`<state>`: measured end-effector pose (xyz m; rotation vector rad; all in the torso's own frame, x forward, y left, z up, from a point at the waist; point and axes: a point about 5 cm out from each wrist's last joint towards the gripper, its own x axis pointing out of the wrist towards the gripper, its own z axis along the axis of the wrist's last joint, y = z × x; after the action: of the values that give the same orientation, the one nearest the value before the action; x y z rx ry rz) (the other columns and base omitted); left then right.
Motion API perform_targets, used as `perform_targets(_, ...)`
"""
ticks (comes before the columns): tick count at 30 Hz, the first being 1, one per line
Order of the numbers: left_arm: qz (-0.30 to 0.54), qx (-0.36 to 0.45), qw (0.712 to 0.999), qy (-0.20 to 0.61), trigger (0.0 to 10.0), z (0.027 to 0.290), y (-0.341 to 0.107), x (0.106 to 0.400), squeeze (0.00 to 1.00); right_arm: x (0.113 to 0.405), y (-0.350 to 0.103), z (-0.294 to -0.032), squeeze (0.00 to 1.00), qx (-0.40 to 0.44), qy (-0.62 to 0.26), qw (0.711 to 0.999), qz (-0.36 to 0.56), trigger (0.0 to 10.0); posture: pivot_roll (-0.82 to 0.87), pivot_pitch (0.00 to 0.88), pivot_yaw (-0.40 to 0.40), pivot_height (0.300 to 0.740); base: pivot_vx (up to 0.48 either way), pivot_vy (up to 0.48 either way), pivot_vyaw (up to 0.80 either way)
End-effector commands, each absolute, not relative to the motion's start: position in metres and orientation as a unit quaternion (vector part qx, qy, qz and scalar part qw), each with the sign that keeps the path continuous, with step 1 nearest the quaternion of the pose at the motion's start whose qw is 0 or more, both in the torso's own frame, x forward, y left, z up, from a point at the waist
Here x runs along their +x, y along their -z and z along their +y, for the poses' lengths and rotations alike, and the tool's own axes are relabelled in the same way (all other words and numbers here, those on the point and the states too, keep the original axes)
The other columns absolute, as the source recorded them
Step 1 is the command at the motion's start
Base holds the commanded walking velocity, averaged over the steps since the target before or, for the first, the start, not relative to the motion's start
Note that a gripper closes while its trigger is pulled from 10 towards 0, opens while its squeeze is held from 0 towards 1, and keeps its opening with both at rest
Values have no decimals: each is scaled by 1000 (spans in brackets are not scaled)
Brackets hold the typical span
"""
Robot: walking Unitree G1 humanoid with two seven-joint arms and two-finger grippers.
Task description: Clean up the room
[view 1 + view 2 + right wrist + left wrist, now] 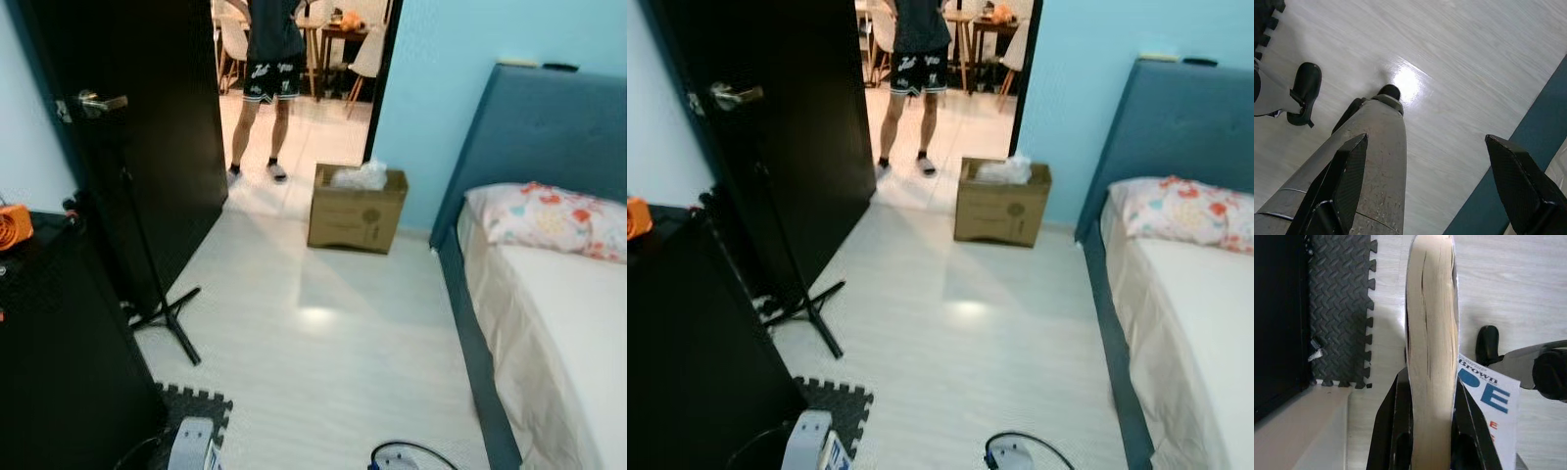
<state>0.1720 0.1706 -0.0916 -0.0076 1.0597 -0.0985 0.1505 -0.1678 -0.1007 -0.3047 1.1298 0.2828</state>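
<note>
Here, a thick book (pixel 1431 352) is seen clenched spine-down between the two black fingers (pixel 1388 426) of the left claw (pixel 1427 431), its cream page edges turned toward the wrist camera and a white cover with blue and red lettering showing at one side. The book is held low over the pale wood-look floor (pixel 333 372), just beside a dark foam puzzle mat (pixel 1339 308) that lies against a black cabinet (pixel 59 352). The right claw (pixel 1435 181) is shown released, its fingers spread wide apart with nothing between them, above the floor and one of the robot's silver legs (pixel 1371 161); a strip of the blue bed frame (pixel 1528 147) runs along the edge of that view.

From the head camera, a bedroom is shown. A cardboard box (pixel 357 208) holding crumpled clear plastic stands against the light blue wall (pixel 441 88) near the open doorway, well apart from the book. A bed (pixel 558 323) with a blue headboard and a floral pillow (pixel 549 220) is seen on the right. A black door (pixel 147 108) stands open on the left, with a black tripod stand (pixel 162 294) before it. A person (pixel 269 78) in dark shorts is seen standing in the doorway, with chairs and a counter (pixel 338 34) behind.
</note>
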Motion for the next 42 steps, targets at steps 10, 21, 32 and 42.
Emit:
perform_targets(10,501,1,863,67,10000,168,91,173,0,139,105,-169,0,-134,-130,811,554,10000,47,0,-58,740,128,0,0)
perform_targets(21,499,0,864,70,10000,168,91,174,0,138,105,-171,0,-133,-128,811,555,10000,46,0,-57,740,411,0,0)
perform_targets(32,497,-1,864,76,10000,166,90,175,0,137,106,-171,0,-133,-128,811,556,10000,45,0,-54,740,398,0,0)
perform_targets(42,496,1,865,81,10000,167,89,176,0,138,106,-168,0,-133,-129,811,555,10000,47,0,-53,740,398,0,0)
